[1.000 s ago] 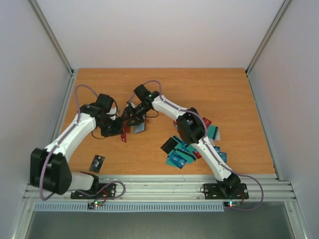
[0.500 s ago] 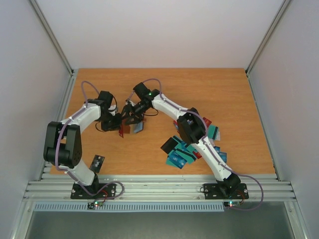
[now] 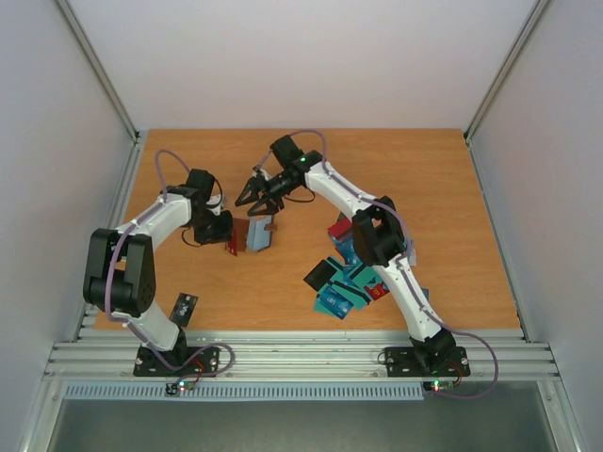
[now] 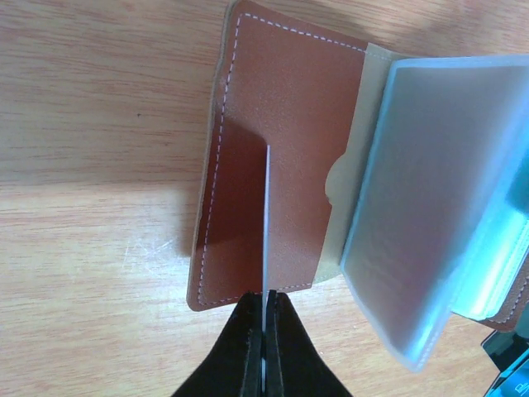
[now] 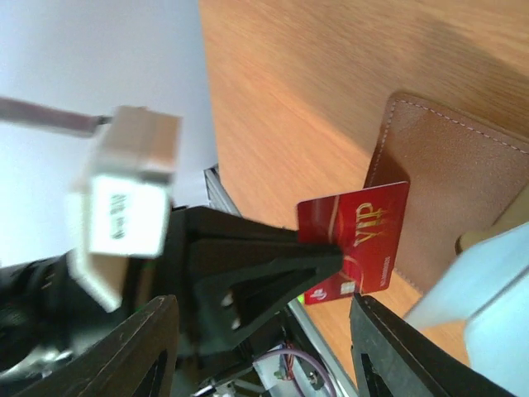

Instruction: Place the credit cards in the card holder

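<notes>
I am pinching a red card (image 5: 355, 244) in my left claw (image 4: 264, 324), jaws closed hard on its upper edge. I am holding it on edge, so the left wrist camera is seeing only a thin line, because a card has to go into a pocket edge first. It is hanging over the brown flap of the card holder (image 4: 281, 190), short of the pocket's mouth as far as I can tell.

The holder is lying open on the table (image 3: 424, 179), left of the middle and about halfway between the far and near edges. Its clear sleeves (image 4: 438, 190) are fanning up on one side.

My right claw (image 3: 254, 198) is gaping about half wide with nothing in it, hovering just beyond the holder's far side. I judge it is standing off to give the card room.

The remaining credit cards (image 3: 344, 287) are lying in a loose heap toward the near edge, right of the middle, where my right arm can reach them.
</notes>
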Available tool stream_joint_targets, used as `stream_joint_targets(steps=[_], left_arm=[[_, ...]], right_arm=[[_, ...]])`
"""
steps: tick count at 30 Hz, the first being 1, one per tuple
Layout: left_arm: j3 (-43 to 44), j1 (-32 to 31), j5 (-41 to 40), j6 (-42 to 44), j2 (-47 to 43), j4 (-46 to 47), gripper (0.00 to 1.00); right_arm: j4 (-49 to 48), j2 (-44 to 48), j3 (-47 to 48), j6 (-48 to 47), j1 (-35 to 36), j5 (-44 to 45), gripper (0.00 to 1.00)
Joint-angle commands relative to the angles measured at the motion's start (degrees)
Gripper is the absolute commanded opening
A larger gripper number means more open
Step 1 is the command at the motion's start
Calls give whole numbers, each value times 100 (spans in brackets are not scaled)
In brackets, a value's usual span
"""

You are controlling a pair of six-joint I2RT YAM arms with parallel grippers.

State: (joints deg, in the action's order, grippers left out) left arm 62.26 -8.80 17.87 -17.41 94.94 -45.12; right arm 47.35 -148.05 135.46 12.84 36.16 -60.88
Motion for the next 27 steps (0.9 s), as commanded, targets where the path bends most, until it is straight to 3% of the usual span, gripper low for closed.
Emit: stream_joint_targets(steps=[1, 10, 27], left_arm=[[164, 9, 112, 165, 53, 147, 0], [185, 10, 197, 178, 4, 164, 0], [283, 9, 497, 105, -199, -29, 0]], right_arm=[[276, 574, -192, -321, -99, 42, 58], [885, 807, -663, -856, -103, 656, 56], [73, 112, -583, -331, 72, 459, 54]])
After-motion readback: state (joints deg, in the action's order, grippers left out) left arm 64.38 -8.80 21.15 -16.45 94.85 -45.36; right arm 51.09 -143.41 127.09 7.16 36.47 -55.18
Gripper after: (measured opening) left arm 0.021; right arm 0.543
